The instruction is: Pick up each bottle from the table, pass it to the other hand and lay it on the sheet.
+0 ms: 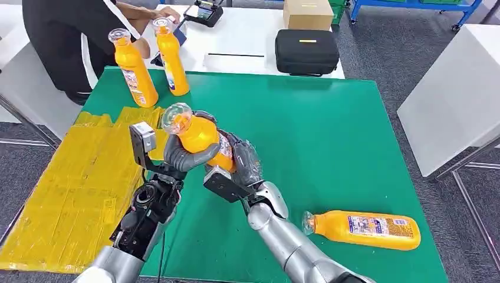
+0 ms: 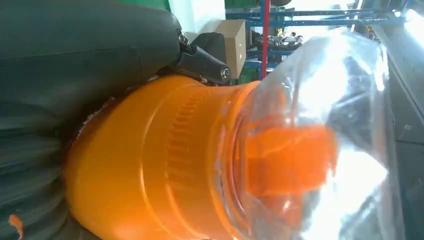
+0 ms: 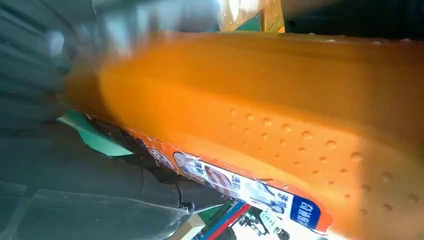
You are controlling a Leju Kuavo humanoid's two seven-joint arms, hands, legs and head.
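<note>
Orange bottle (image 1: 365, 229) lies near the table's (image 1: 330, 135) near right edge. Mid-table, we grip another bottle (image 1: 197, 134) with both hands: left hand (image 1: 184, 156) at its neck, right hand (image 1: 239, 159) at its base — the handover. Next, we judge, the right releases; yellow sheet (image 1: 71, 194) waits left. Two bottles (image 1: 150, 65) stand far left.

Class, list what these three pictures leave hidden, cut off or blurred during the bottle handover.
- Held bottle: its base, head view, covered by the right robot hand.
- Left robot hand: fingertips, head view, wrapped behind the bottle.
- Label: print, right wrist view, partly turned out of sight.
- Person: head view, cut off by the top edge.
</note>
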